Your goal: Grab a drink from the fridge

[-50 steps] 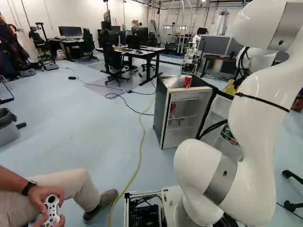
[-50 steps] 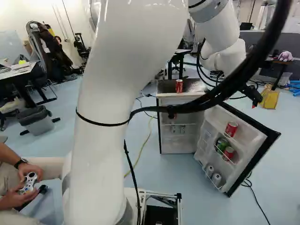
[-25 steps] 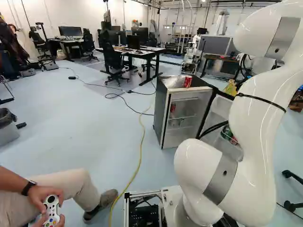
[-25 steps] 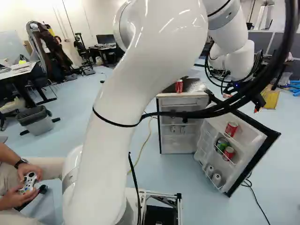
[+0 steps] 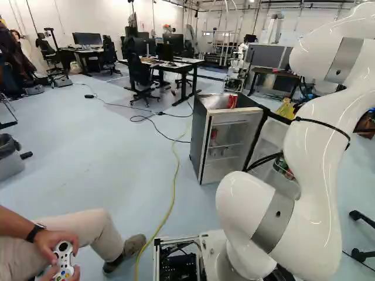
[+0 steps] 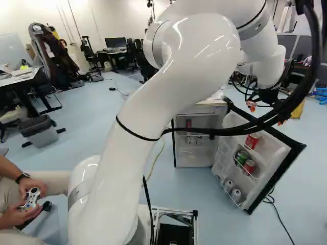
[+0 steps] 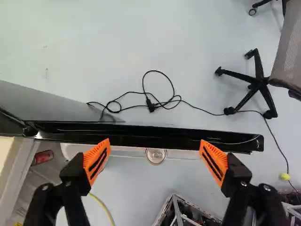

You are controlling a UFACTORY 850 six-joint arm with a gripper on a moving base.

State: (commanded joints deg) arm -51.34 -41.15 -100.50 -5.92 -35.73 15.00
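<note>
- Two orange pads [image 7: 98, 162] stand wide apart at the ends of the black two-fingered tool [image 7: 155, 151]; nothing is gripped.
- Between and below them, in the wrist view, shows the round silver lid [image 7: 155, 156] of a drink can; it appears to belong to the upright red metal can [image 6: 252, 141] on the upper shelf of the open, white-lined, black-edged door [image 6: 272, 155].
- Over the past second the glossy white arm [image 6: 179, 66] has leaned farther forward, its upper links now covering the fridge top in the right base view; the base has not moved, and neither the small dark-sided fridge [image 5: 200, 140] nor its door has shifted.
- That leaves the task, by all appearances, at the lining-up stage; the lid sits about midway between the pads, a sound start for a descent.
- Other drinks remain: a red can [image 5: 232, 101] atop the fridge; another red can [image 7: 42, 157] inside.
- Next would come a straight lowering, then a close around the can's sides; the risk is a finger catching the black door rim [image 7: 141, 135], just beside the lid, and swinging the door.
</note>
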